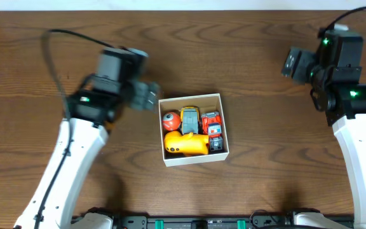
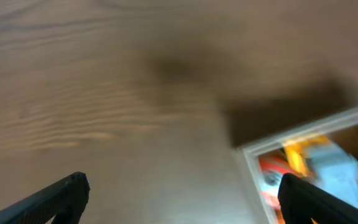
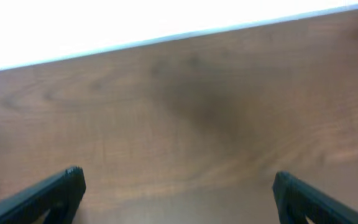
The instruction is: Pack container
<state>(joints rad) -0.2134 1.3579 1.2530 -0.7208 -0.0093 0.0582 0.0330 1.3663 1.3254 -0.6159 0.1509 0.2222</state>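
The container (image 1: 192, 159) is a small square white-walled box at the table's middle. It holds several toys: a yellow one (image 1: 186, 144), a red-orange ball (image 1: 170, 119), a grey and yellow one (image 1: 190, 117) and a red and grey one (image 1: 213, 127). My left gripper (image 1: 146, 95) is open and empty, just left of the box's top left corner. The left wrist view, blurred, shows the box's corner (image 2: 253, 152) by the right finger, with the left gripper (image 2: 182, 196) over bare wood. My right gripper (image 1: 295, 63) is open and empty at the far right, seen over wood in its wrist view (image 3: 178, 193).
The brown wood table (image 1: 259, 191) fills the view. Its far edge (image 3: 166, 38) shows as a pale band in the right wrist view. Both white arms reach in from the front corners.
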